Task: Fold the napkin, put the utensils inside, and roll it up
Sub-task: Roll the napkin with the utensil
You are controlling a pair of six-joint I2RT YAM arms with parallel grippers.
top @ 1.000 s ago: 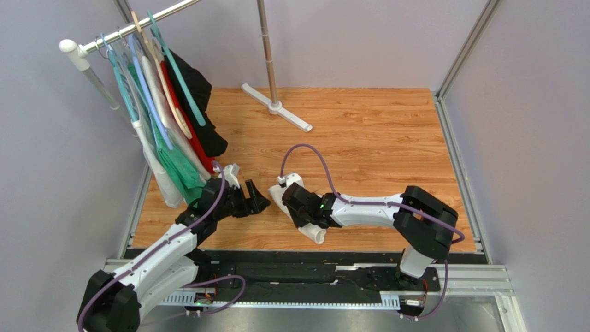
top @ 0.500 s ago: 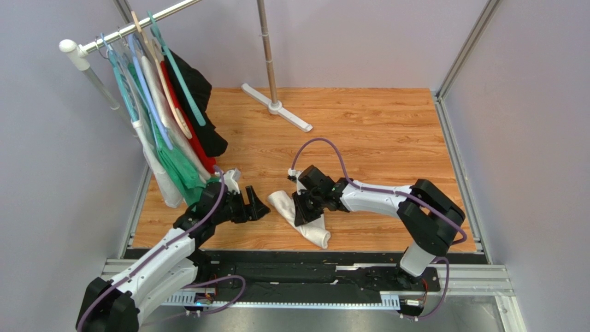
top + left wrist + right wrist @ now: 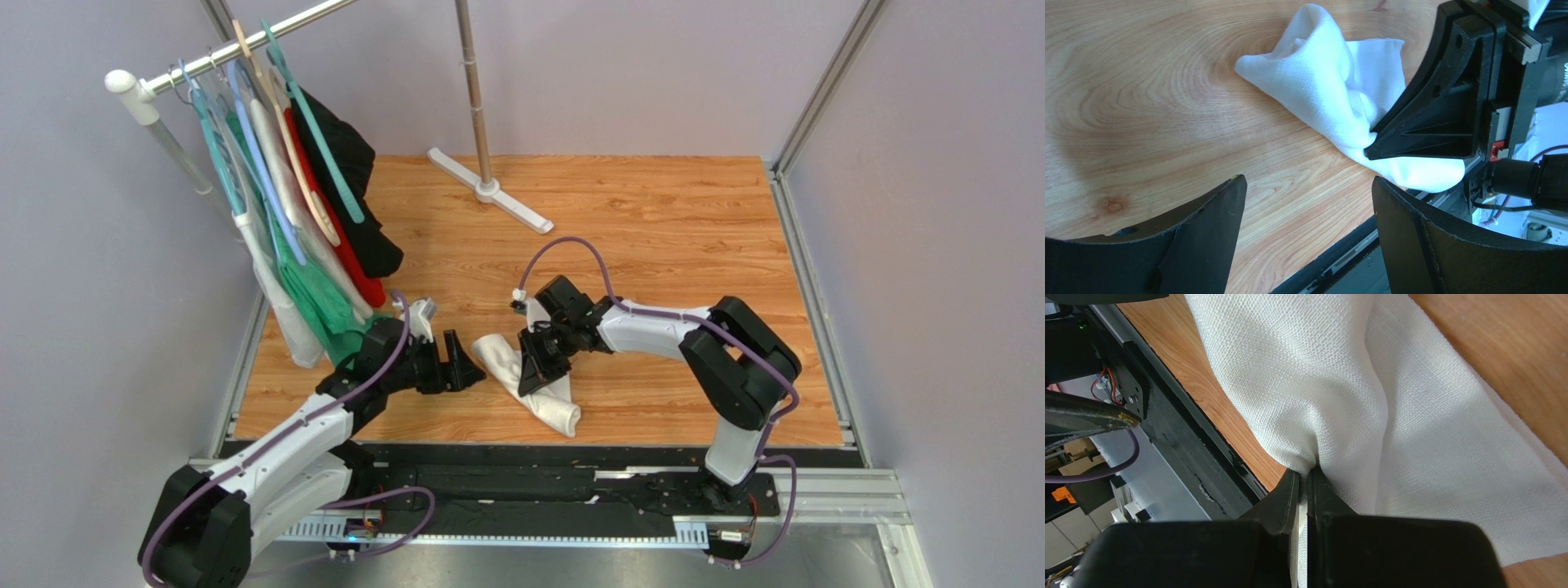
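The napkin [image 3: 552, 410] is a bunched strip of white cloth on the wooden table [image 3: 662, 245], near its front edge. My right gripper [image 3: 531, 371] is shut on a fold of the napkin [image 3: 1339, 386], the cloth pinched between the tips of the right gripper [image 3: 1308, 473]. My left gripper [image 3: 472, 365] stands open just left of the cloth, with nothing between its fingers. In the left wrist view the left gripper [image 3: 1308, 179] hovers over bare wood, the napkin [image 3: 1333, 79] and the right gripper [image 3: 1438, 122] ahead of it. The utensils are out of view.
A clothes rail with hangers and garments [image 3: 307, 208] stands at the back left, its clothes hanging close to the left arm. A pole on a white foot [image 3: 491, 190] stands at the back. A black rail [image 3: 552, 459] runs along the table's near edge.
The right gripper has turned in place with the napkin pinched, and the cloth's far end has shifted left. The left gripper has barely moved, still open.
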